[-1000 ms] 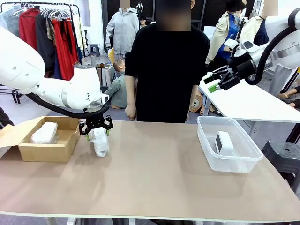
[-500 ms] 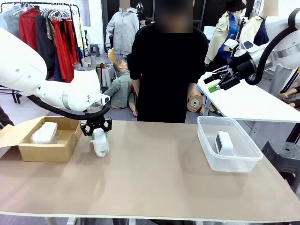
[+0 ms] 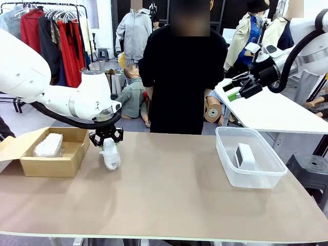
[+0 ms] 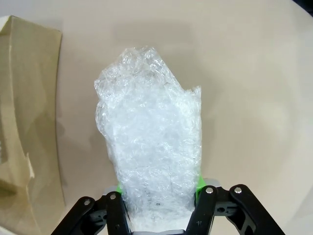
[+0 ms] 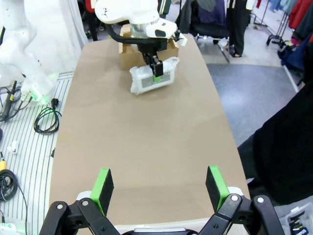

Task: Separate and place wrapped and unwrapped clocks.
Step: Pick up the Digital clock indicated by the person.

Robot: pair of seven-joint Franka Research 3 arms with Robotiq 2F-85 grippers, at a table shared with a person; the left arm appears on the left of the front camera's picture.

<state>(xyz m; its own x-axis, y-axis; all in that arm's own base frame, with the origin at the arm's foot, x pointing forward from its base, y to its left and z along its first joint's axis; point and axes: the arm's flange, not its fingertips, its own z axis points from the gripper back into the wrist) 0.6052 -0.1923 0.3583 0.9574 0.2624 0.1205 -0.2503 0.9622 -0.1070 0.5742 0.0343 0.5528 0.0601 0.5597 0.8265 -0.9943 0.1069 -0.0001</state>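
Observation:
My left gripper (image 3: 106,141) is shut on the upper end of a slim bubble-wrapped clock (image 3: 110,156), just right of the cardboard box (image 3: 51,164). In the left wrist view the bundle (image 4: 149,137) stands between the green pads (image 4: 198,182), with its far end down by the tabletop. A second wrapped clock (image 3: 48,145) lies inside the box. The bare white clock (image 3: 244,155) rests in the clear tub (image 3: 230,171) at the right. My right gripper (image 3: 237,88) hangs open, high above the table's right side; in its own view its pads (image 5: 102,188) stand wide apart with nothing between them.
A person in black (image 3: 184,77) stands at the table's far edge, between box and tub. The box's flap (image 3: 13,146) hangs open to the left. Bare tabletop (image 3: 169,195) spans the middle and front. Another table (image 3: 277,110) stands behind at the right.
The left gripper's fingers have closed onto the slim wrapped clock, which they straddled open a second ago. The bundle has barely shifted. The right arm has not moved.

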